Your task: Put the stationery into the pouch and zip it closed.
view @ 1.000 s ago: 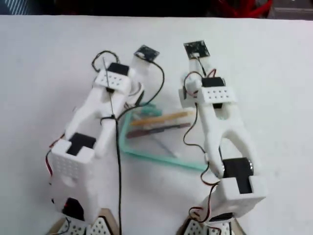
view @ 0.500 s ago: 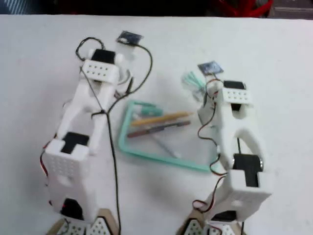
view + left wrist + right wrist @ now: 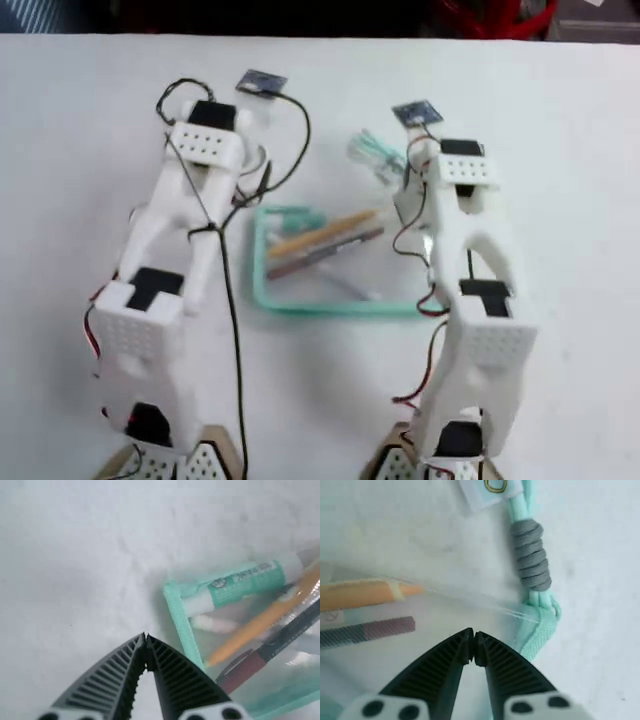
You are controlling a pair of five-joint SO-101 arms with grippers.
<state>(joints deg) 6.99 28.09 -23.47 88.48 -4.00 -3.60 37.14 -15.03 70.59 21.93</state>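
A clear pouch with a teal zip edge [image 3: 330,308] lies between the two arms. Inside it are a yellow pencil [image 3: 320,235], a dark red pen [image 3: 325,255] and a teal-labelled stick [image 3: 240,580]. My left gripper [image 3: 146,652] is shut with nothing in it and sits over the bare table just outside the pouch's corner [image 3: 175,605]. My right gripper [image 3: 474,647] is shut, its tips pressed on the clear film beside the zip end [image 3: 540,630]. The teal cord with a grey knot [image 3: 532,555] trails off that end, past the right gripper [image 3: 408,205].
The white table [image 3: 560,150] stretches wide on all sides of the arms. Black cables hang from the left arm [image 3: 235,300] close to the pouch's edge. A dark band runs along the table's far edge [image 3: 300,15].
The left arm drew back off the pouch to the far left. The right arm shifted, the cord came out beside it, and the pouch swung round to lie squarer to the arms.
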